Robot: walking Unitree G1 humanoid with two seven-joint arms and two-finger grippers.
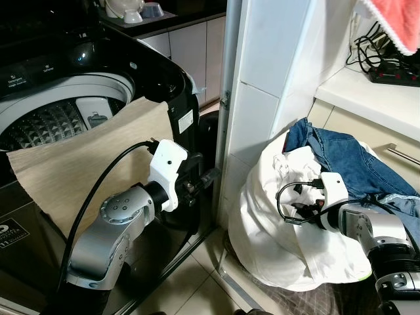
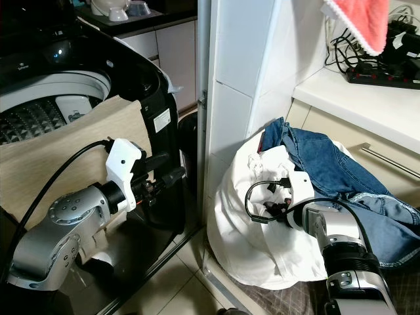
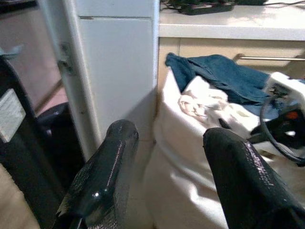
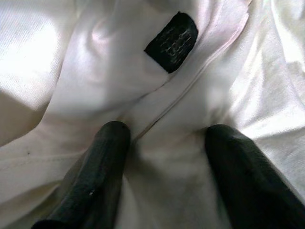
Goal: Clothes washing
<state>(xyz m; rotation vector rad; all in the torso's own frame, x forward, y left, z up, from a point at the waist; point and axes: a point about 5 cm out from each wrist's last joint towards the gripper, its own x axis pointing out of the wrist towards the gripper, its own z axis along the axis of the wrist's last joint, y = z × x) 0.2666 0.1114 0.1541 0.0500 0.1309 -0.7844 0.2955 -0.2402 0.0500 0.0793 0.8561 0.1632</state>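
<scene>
A heap of laundry sits on the floor at the right: a white garment (image 1: 289, 223) with blue jeans (image 1: 354, 161) lying over its back. My right gripper (image 1: 303, 209) is pushed into the white garment (image 4: 157, 119), its fingers (image 4: 102, 167) open with cloth bunched between them beside a black label (image 4: 171, 34). At the left stands the top-loading washing machine (image 1: 72, 111), lid up, with a beige cloth (image 1: 85, 164) draped over its front rim. My left gripper (image 3: 167, 181) hangs open and holds nothing, beside the machine's front corner, pointing toward the heap.
A white tiled pillar (image 1: 262, 85) separates the machine from the laundry. A counter (image 1: 367, 92) with a power strip and cables runs at the right, a red towel (image 1: 397, 23) hanging above it. A dark bin (image 3: 57, 129) stands in the gap behind the machine.
</scene>
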